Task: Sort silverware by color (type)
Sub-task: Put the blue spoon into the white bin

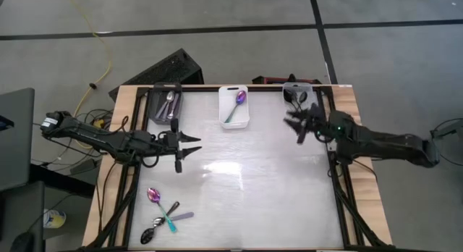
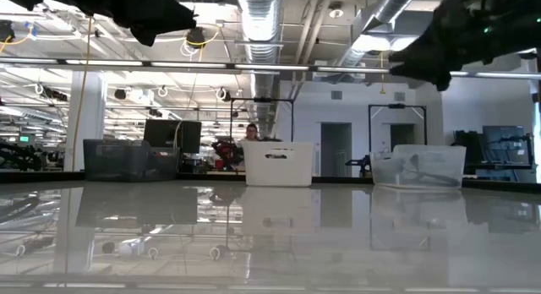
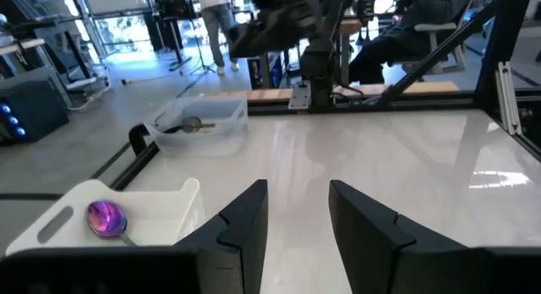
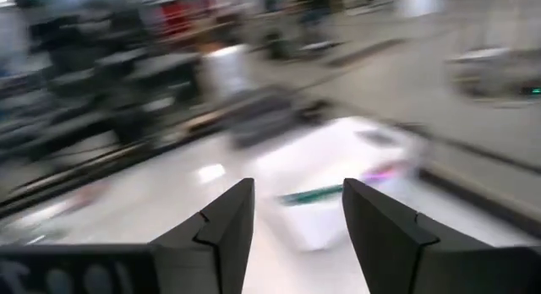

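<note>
The right gripper hangs with fingers spread and empty, just beside the clear plastic bin. The left gripper, fingers parted and empty, hovers over the glossy white tabletop. Well toward the table's front from its fingers lie loose small spoons, apparently iridescent purple and black.

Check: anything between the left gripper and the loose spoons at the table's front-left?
Nothing visible. The left gripper is open above bare table; the loose spoons lie clustered toward the front-left corner, with open surface between.
</note>
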`<state>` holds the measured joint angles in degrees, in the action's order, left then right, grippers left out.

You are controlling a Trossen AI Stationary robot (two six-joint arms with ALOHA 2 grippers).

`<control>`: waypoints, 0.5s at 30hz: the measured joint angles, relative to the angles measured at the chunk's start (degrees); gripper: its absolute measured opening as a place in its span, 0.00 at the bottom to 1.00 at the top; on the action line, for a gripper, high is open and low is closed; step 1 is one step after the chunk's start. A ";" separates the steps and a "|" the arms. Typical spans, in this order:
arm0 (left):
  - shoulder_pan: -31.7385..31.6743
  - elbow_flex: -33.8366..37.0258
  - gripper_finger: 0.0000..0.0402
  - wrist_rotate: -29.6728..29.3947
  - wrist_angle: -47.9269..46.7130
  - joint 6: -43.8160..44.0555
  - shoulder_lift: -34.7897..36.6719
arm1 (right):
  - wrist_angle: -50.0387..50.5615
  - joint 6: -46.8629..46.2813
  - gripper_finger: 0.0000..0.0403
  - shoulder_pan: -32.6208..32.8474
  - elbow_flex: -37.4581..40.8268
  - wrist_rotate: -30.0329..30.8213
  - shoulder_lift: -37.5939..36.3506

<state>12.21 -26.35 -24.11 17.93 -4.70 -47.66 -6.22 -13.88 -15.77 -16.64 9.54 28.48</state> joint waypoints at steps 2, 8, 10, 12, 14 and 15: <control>0.00 -0.02 0.28 0.01 -1.67 0.83 0.00 | -1.63 -0.24 0.50 4.38 0.00 -3.46 1.31; -0.02 -0.04 0.28 7.88 -12.04 6.76 0.00 | -16.51 3.65 0.47 19.91 0.00 -4.90 11.19; -0.02 -0.04 0.28 14.71 -15.45 8.70 0.00 | -22.54 5.68 0.47 24.20 -0.04 -3.57 16.02; -0.02 -0.04 0.28 20.93 -17.63 9.48 -0.02 | -25.94 6.83 0.46 27.48 -1.13 -1.51 21.11; 0.00 -0.08 0.28 25.00 -18.09 9.18 -0.02 | -26.56 6.90 0.45 29.82 -3.44 0.20 26.20; 0.00 -0.46 0.28 26.25 -18.94 9.04 -0.02 | -26.59 6.87 0.45 30.74 -4.77 0.75 28.75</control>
<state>12.21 -26.81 2.15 -1.01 4.34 -47.68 -32.81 -7.01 14.96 -21.42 10.29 57.24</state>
